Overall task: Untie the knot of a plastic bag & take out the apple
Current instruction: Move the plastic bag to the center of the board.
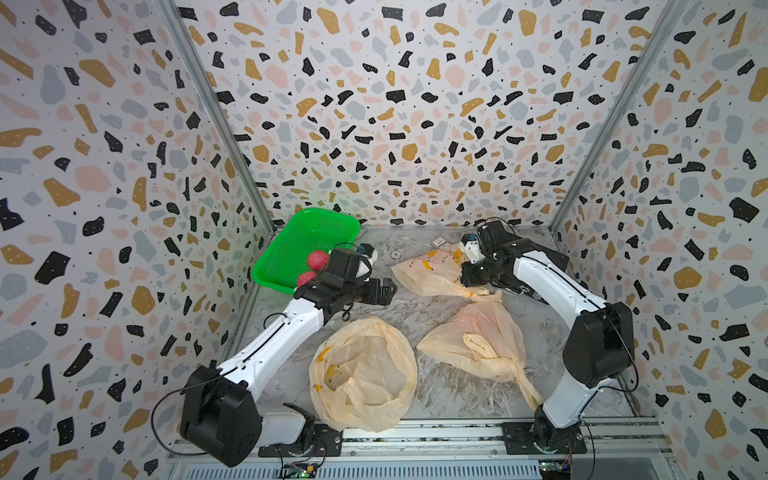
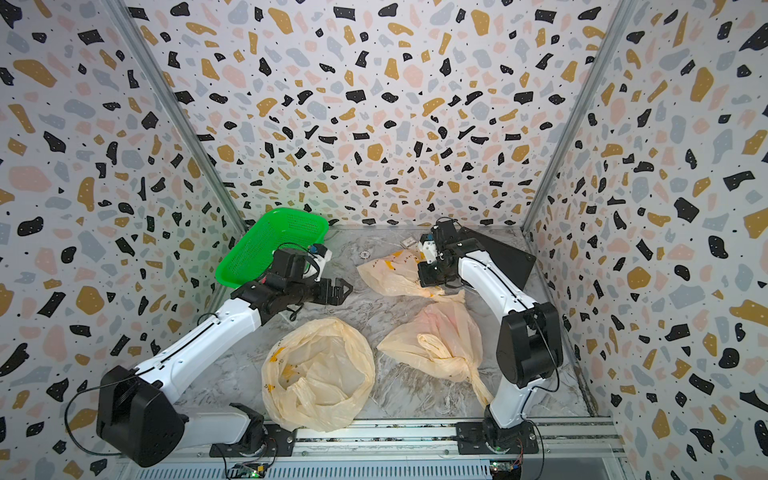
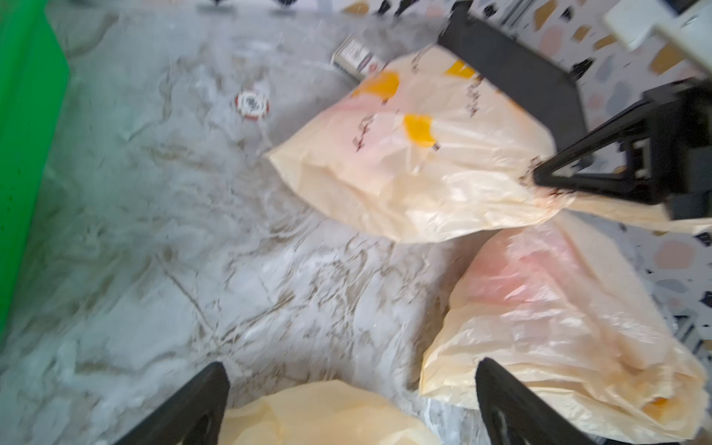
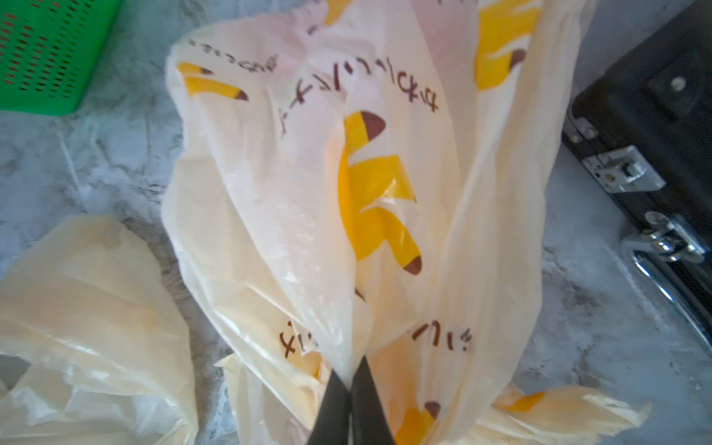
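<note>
Cream plastic bag (image 4: 269,192) with yellow print, green basket (image 1: 316,224), red apple (image 1: 318,260), grey marbled table (image 1: 415,303)

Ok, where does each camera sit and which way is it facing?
Top views: high above the arm bases, looking down over the marble table; both whole arms show, left gripper open, right gripper on the printed bag.
Left wrist: on the left arm, facing across the table at the printed bag; its open fingers show, plus the right gripper.
Right wrist: on the right arm, looking along its shut fingers pinching that bag.
Shared: both wrist views catch the green basket and black case.
</note>
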Tool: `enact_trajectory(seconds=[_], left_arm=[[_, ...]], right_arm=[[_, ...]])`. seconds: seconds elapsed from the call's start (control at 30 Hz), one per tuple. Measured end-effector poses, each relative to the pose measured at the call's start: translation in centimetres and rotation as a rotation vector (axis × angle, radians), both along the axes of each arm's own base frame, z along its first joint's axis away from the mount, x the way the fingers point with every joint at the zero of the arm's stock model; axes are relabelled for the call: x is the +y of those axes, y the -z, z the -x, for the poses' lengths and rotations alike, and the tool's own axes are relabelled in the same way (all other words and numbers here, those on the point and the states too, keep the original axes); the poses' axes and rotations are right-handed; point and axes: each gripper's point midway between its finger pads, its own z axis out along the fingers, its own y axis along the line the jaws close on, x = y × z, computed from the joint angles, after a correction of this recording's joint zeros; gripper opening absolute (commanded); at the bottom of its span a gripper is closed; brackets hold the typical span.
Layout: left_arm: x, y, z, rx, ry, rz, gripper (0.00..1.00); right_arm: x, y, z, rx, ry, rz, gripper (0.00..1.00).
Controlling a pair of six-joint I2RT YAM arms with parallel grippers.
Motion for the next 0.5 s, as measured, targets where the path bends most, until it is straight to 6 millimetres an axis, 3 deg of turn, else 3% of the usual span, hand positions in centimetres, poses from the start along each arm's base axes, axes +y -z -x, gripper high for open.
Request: enact_trajectory(seconds=[0.2,0.37,0.5], left_arm=[[-1.9,-3.5,1.2,-0.124,0.095,0.068,0.98],[-3.1,-1.8,3.7,-0.167,0.201,0.043,0.93],[-4.3,-0.2,5.4,-0.195,0.295,-0.013,0.93]], right_arm=[[1.6,-4.9,0.4,-0.035,-0.014,-0.081,0.0],[2.5,-7.4,1.8,0.024,-0.009,-0.145,0.0],[3.5,-7.4,3.2,0.103,-0.012,-0.176,0.0]])
